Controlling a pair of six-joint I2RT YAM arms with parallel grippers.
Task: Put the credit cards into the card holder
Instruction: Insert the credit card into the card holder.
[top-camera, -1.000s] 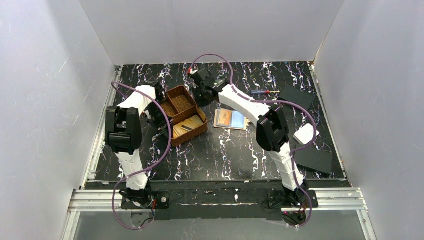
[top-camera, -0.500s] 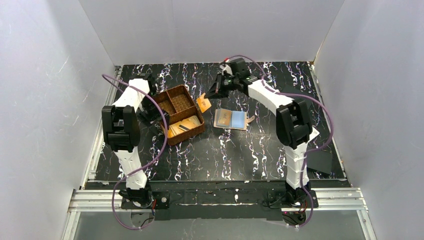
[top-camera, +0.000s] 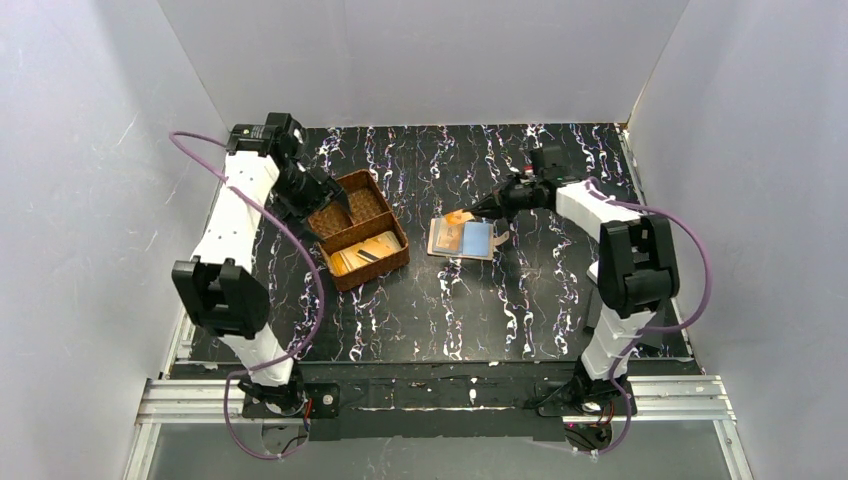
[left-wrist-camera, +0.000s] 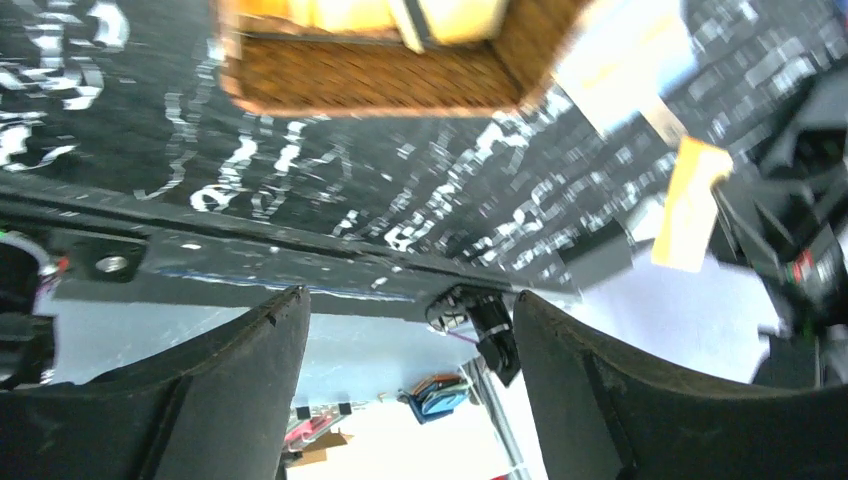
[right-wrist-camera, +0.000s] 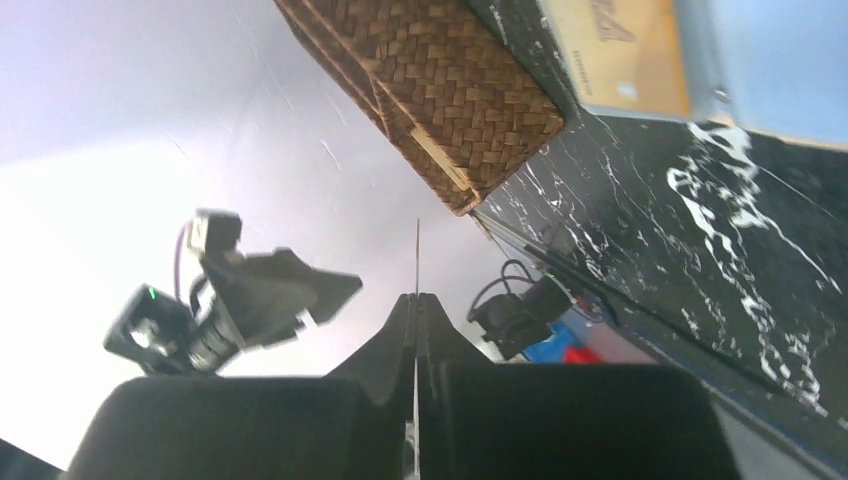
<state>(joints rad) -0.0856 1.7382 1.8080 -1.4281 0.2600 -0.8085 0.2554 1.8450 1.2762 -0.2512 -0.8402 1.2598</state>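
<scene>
Top view: right gripper has carried tan card from tray to far edge of open card holder, mid-table; left gripper backed off.
Left wrist: jaws released, empty.
Right wrist: jaws clenched on card, seen edge-on; handing it to left gripper likely next.

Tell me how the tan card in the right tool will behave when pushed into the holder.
Probably stiff: the tan card juts straight from the shut right tool, no droop. Edge-on in the wrist view it looks very thin, so likely light, and could pivot in that narrow pinch.
</scene>
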